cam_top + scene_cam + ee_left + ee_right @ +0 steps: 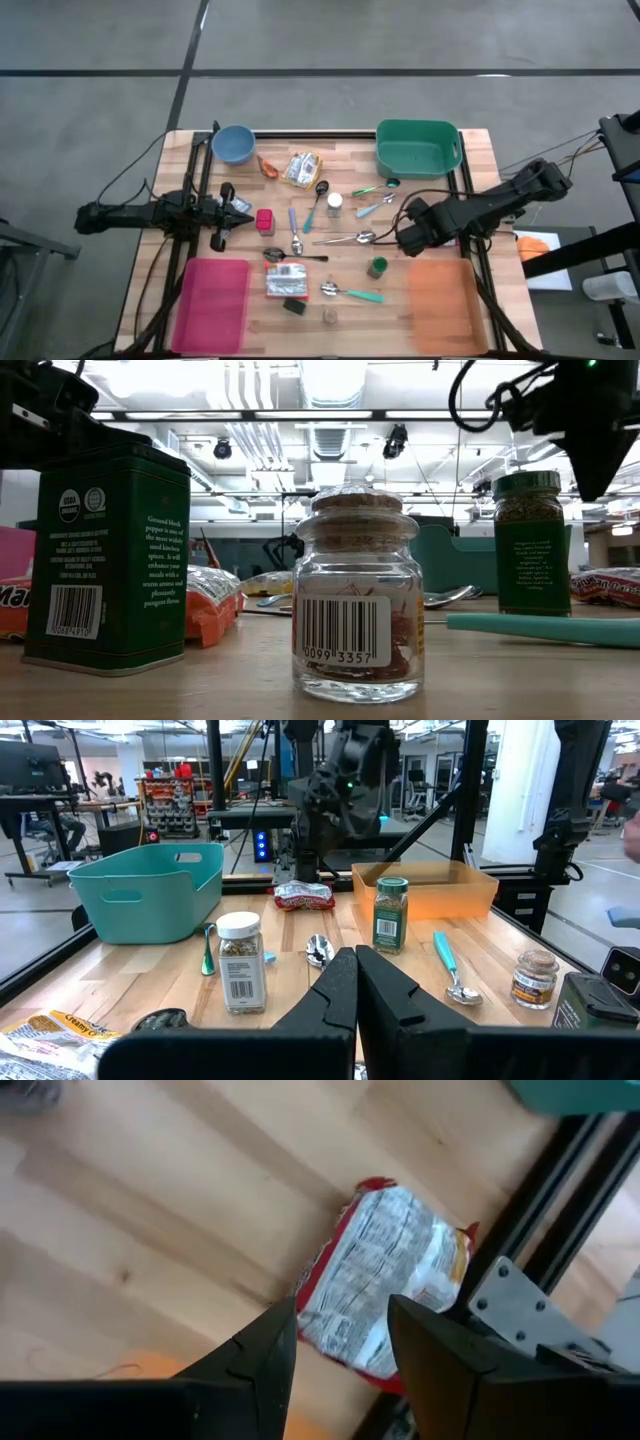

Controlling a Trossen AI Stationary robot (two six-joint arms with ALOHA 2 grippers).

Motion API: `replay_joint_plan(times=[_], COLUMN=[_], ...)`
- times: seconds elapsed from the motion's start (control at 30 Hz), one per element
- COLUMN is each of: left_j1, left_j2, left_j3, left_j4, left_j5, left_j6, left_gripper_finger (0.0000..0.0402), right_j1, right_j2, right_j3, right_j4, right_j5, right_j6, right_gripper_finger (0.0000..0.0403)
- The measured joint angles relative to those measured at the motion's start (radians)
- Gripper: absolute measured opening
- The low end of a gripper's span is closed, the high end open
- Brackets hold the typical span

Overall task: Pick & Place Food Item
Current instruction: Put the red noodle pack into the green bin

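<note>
Jar (pixel 356 598): closest to the low camera, centre of that frame; clear glass, cork lid, barcode label; upright on the wood.
Tin (pixel 106 555): green, left of the jar in the low view, a little farther back; upright, barcode at its lower left.
Packet (pixel 385 1283): the food item under the right gripper; red-edged, silvery, printed; flat on the table, centre right of the right wrist frame, beside the black frame rail.
Right gripper (pixel 340 1342): hangs above the packet, fingers part-way apart, nothing between them; the packet's near edge shows in the gap. In the high view (pixel 408 237) it sits right of centre.
Orange tray (pixel 443 303): lower right in the high view, just below the right gripper.
Spice bottle (pixel 377 266): green-capped, just left of the orange tray, near the gripper.
Green bin (pixel 417 149): upper right in the high view, above the right arm.
Spoons (pixel 345 239): several lie scattered mid-table, left of the right gripper.
Left gripper (pixel 238 207): left of centre in the high view, fingers closed together, holding nothing; well apart from the packet.
Pink tray (pixel 212 303): lower left in the high view.
Blue bowl (pixel 233 144): upper left.
</note>
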Motion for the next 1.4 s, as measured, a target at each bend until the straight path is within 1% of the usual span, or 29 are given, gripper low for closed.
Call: replay_joint_plan(times=[0.1,0.3,0.4,0.57,0.77,1.0,1.1,1.3,1.4], left_j1=[0.000,0.000,0.000,0.000,0.000,0.000,0.000,0.000,0.000], left_j2=[0.000,0.000,0.000,0.000,0.000,0.000,0.000,0.000,0.001], left_j3=[0.000,0.000,0.000,0.000,0.000,0.000,0.000,0.000,0.000], left_j4=[0.000,0.000,0.000,0.000,0.000,0.000,0.000,0.000,0.000], left_j5=[0.000,0.000,0.000,0.000,0.000,0.000,0.000,0.000,0.000], left_j6=[0.000,0.000,0.000,0.000,0.000,0.000,0.000,0.000,0.000], left_gripper_finger=[0.0000,0.0000,0.0000,0.0000,0.0000,0.0000,0.0000,0.0000,0.0000], right_j1=[-0.008,-0.046,-0.072,-0.134,-0.177,-0.180,-0.180,-0.180,-0.179], right_j2=[-0.023,-0.081,-0.107,-0.128,-0.114,-0.111,-0.105,-0.072,-0.045], right_j3=[-0.026,-0.107,-0.158,-0.242,-0.310,-0.342,-0.359,-0.413,-0.421], right_j4=[0.022,0.061,0.088,0.162,0.259,0.308,0.313,0.402,0.415], right_j5=[0.029,0.036,0.035,0.019,-0.009,-0.018,-0.038,-0.063,-0.066], right_j6=[0.040,0.043,0.019,-0.033,-0.083,-0.074,-0.064,-0.058,-0.060], right_gripper_finger=[0.0177,0.0270,0.0294,0.0299,0.0299,0.0299,0.0299,0.0299,0.0299])
